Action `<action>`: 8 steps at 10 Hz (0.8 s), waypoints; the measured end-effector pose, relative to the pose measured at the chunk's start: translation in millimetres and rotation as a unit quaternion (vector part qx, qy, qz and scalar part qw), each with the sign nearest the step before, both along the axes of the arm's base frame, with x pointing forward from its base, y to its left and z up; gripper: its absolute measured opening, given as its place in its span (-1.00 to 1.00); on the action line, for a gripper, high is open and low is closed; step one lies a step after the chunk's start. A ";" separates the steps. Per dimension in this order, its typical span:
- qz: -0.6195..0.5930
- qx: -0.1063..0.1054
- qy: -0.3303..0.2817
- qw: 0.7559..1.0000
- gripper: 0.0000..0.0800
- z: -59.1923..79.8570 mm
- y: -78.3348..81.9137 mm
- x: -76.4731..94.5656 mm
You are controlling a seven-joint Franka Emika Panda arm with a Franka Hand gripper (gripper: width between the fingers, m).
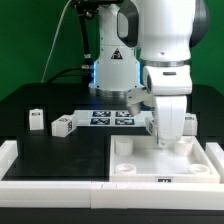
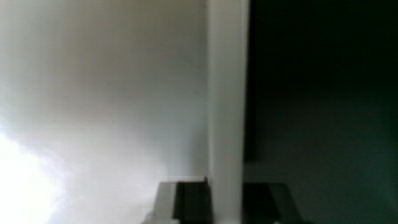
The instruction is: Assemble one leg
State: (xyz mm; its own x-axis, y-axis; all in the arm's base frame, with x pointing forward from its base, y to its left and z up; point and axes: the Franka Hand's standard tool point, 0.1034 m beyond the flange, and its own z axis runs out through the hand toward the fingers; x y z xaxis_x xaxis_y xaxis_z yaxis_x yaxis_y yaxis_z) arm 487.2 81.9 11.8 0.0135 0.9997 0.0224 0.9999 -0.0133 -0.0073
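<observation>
My gripper (image 1: 170, 128) stands upright over the middle of the far edge of the large flat white panel (image 1: 150, 162). It is shut on the panel's raised far rim. In the wrist view the rim (image 2: 228, 100) runs as a pale strip out from between the two dark fingers (image 2: 187, 202) of the gripper (image 2: 228, 198). The white panel (image 2: 107, 90) lies on one side and the dark table (image 2: 329, 100) on the other.
Four loose legs lie on the black table: two at the exterior view's left (image 1: 37, 118) (image 1: 62, 125), two at the right, one of them partly behind the gripper. The marker board (image 1: 110, 118) lies in the middle. A white rail (image 1: 60, 188) borders the table's front and sides.
</observation>
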 end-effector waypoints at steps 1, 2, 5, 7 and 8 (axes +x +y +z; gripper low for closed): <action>-0.004 0.000 0.002 1.000 -0.85 0.0 4.5 2.2; -0.008 -0.001 0.004 1.000 -0.85 0.1 7.1 6.0; -0.009 -0.002 0.005 1.000 -0.65 0.1 6.4 9.3; -0.009 -0.002 0.005 1.000 -0.28 0.0 6.2 9.3; -0.009 -0.002 0.005 1.000 0.17 0.0 6.2 9.3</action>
